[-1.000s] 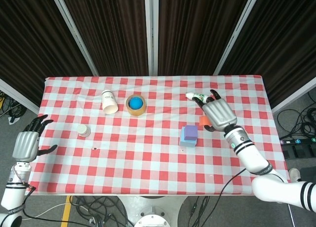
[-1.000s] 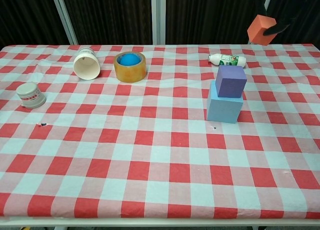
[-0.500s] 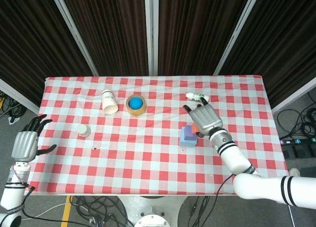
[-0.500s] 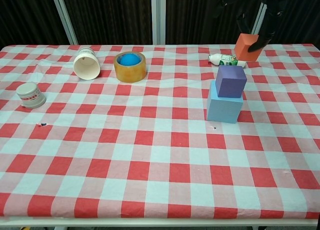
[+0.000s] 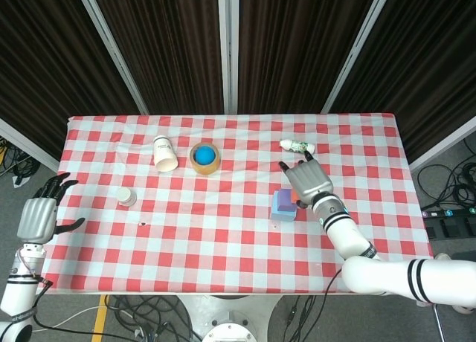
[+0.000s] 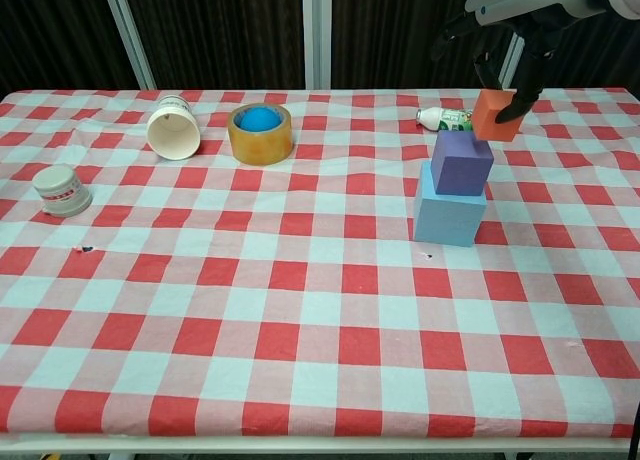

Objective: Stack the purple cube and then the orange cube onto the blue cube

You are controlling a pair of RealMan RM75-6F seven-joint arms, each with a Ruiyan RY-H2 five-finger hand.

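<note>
Blue cube on table, purple cube already stacked on it: first step done. Right robot hand grips orange cube, just above and right of the purple cube; placing remains. Left robot hand open, holding nothing, off the table's edge.

The worktop, under a red-checked cloth, carries a blue cube, tipped paper cup, tape roll, small jar and lying bottle.
</note>
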